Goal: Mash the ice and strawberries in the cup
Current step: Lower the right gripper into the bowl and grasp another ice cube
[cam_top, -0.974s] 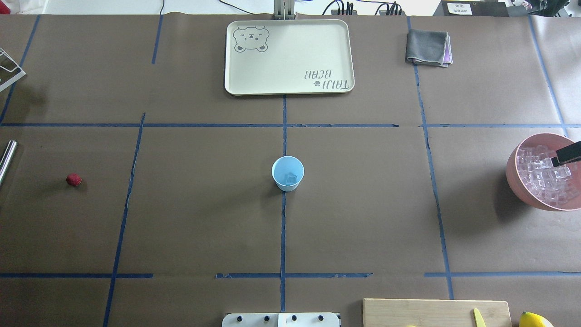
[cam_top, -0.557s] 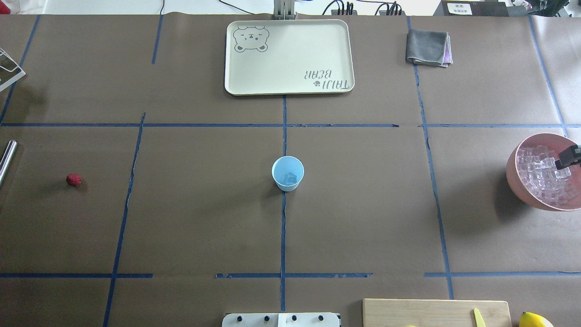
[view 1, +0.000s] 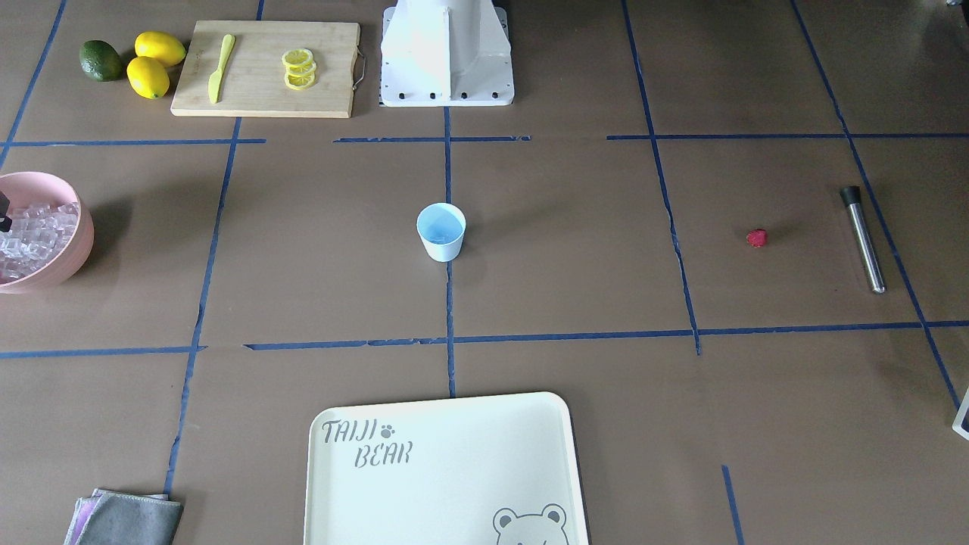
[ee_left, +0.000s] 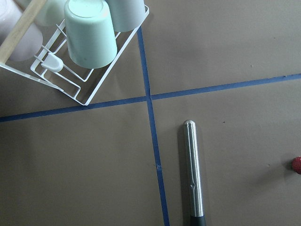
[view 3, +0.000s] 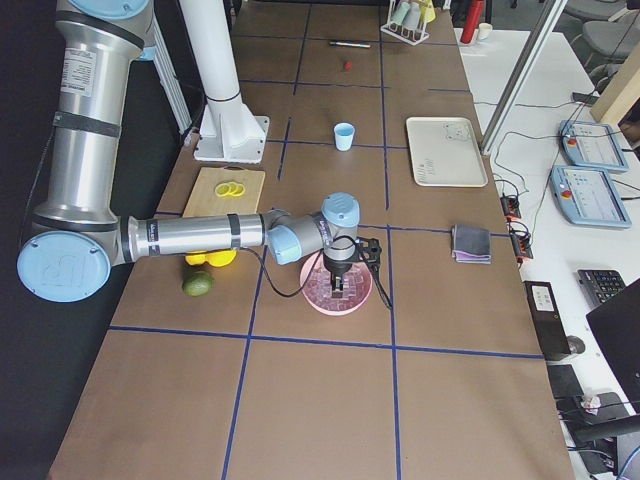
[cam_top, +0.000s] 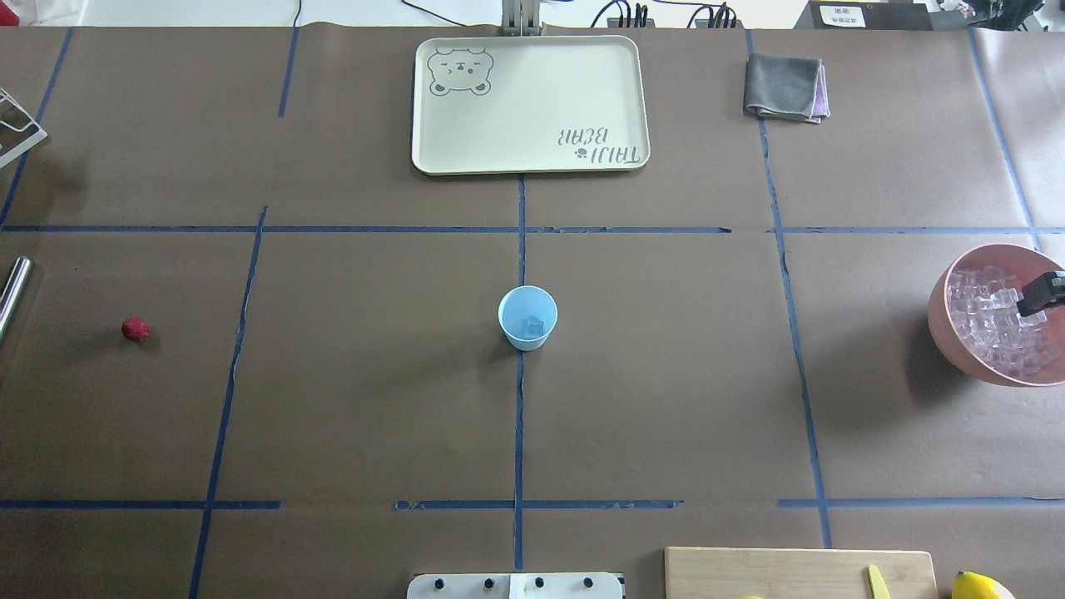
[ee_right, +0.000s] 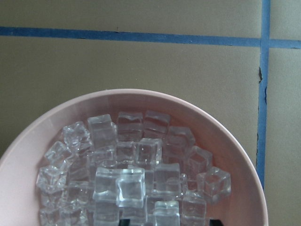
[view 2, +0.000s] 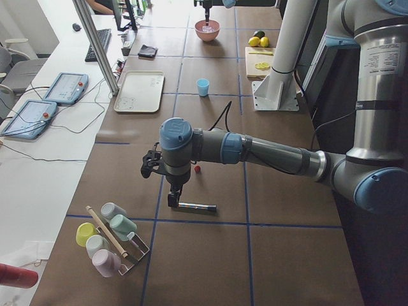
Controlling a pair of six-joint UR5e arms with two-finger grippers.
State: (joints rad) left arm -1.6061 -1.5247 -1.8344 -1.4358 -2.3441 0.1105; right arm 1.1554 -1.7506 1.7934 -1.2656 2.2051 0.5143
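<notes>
Left jaws: the left gripper [view 2: 172,201] hangs well above the table [cam_top: 374,416], right above one end of the steel muddler [view 2: 197,206]. Only the side view catches it, so I cannot tell whether the jaws are apart or together.
Muddler: lying flat on the table at the far left, black cap at one end.
Strawberry: one small red strawberry [cam_top: 135,329] sits on the table, near the muddler and well apart from the cup.
Cup: the pale blue cup [cam_top: 527,318] stands upright dead centre, on a blue tape line, with a clear cube [cam_top: 533,328] lying at its bottom.
Tray: the cream tray [cam_top: 529,104] with the bear print lies beyond the cup.
Cloth: a folded grey cloth [cam_top: 784,86] lies to the right of the tray.
Bowl: the pink bowl [cam_top: 944,324] sits at the far right, heaped with ice [cam_top: 994,320].
Right jaws: the right gripper [cam_top: 1043,293] is down over the bowl, its black tip on the ice heap. In the wrist view two dark tips peek in at the bottom edge, so the jaws are apart, with cubes lying between them.
</notes>
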